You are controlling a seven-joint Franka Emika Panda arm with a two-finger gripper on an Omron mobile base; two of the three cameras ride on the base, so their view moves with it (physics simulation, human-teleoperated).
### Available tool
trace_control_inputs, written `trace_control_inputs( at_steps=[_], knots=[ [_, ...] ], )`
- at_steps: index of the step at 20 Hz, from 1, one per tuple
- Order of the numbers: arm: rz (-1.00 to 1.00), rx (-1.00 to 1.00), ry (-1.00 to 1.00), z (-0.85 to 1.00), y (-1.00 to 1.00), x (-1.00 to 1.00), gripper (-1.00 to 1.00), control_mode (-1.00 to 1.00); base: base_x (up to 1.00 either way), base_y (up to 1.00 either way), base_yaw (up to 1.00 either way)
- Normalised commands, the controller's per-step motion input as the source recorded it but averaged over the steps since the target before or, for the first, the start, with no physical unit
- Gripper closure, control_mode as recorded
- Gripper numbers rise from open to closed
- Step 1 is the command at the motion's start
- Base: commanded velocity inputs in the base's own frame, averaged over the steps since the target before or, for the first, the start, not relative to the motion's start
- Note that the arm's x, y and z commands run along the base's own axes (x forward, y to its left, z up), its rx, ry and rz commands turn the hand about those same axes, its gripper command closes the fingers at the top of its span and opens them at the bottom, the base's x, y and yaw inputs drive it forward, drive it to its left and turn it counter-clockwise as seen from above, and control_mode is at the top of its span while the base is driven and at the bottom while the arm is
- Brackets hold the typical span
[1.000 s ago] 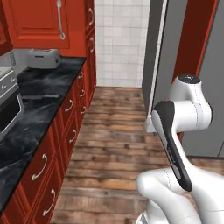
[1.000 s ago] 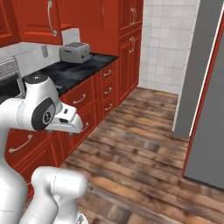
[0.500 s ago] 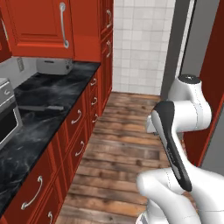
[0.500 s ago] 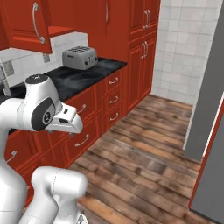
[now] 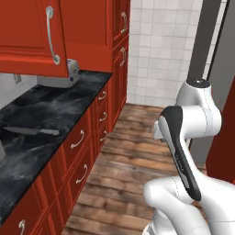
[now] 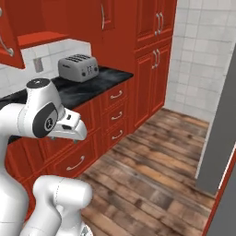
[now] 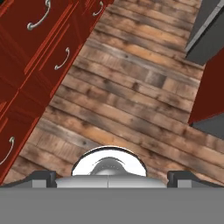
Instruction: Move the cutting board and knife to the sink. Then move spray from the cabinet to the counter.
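Observation:
The knife point(image 5: 32, 131) lies flat on the black marble counter point(image 5: 55, 105), light grey blade pointing left, darker handle to the right. The counter point(image 6: 94, 85) shows again in the right base view. Above it hangs the red cabinet point(image 5: 25, 36) with its long curved silver handle. In the right base view its door point(image 6: 5, 34) stands swung out and a red inner shelf point(image 6: 42, 38) is bare where it shows. Cutting board and spray are out of view. My gripper point(image 7: 111, 178) is open, held over the wooden floor, away from the counter, with nothing between its tips.
A silver toaster point(image 5: 57, 75) point(image 6: 78, 67) stands at the counter's far end. Red drawers point(image 7: 43, 39) line the left side. Tall red cupboards point(image 6: 154, 55) close the counter's end. A dark grey appliance point(image 6: 221, 138) rises on the right. Wooden floor point(image 7: 131, 87) lies open between.
The whole scene has shifted in both base views, so the camera has moved with the base along the counter. The toaster and knife look nearer. The arm keeps its pose.

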Motion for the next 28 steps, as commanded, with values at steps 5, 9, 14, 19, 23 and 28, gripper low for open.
trace_control_inputs(
  at_steps=[5, 9, 14, 19, 23, 28],
  knots=[
    [0.0, 0.0, 0.0, 0.0, 0.0, 0.0, -1.0, 1.0, 0.85, -0.37, 0.2],
    [0.0, 0.0, 0.0, 0.0, 0.0, 0.0, -1.0, 1.0, 0.76, -0.37, 0.22],
    [0.0, 0.0, 0.0, 0.0, 0.0, 0.0, -1.0, 1.0, 0.65, -0.3, 0.26],
    [0.0, 0.0, 0.0, 0.0, 0.0, 0.0, -1.0, 1.0, 0.48, -0.22, 0.41],
    [0.0, 0.0, 0.0, 0.0, 0.0, 0.0, -1.0, 1.0, 0.44, -0.19, 0.51],
    [0.0, 0.0, 0.0, 0.0, 0.0, 0.0, -1.0, 1.0, 0.38, -0.25, 0.53]
  ],
)
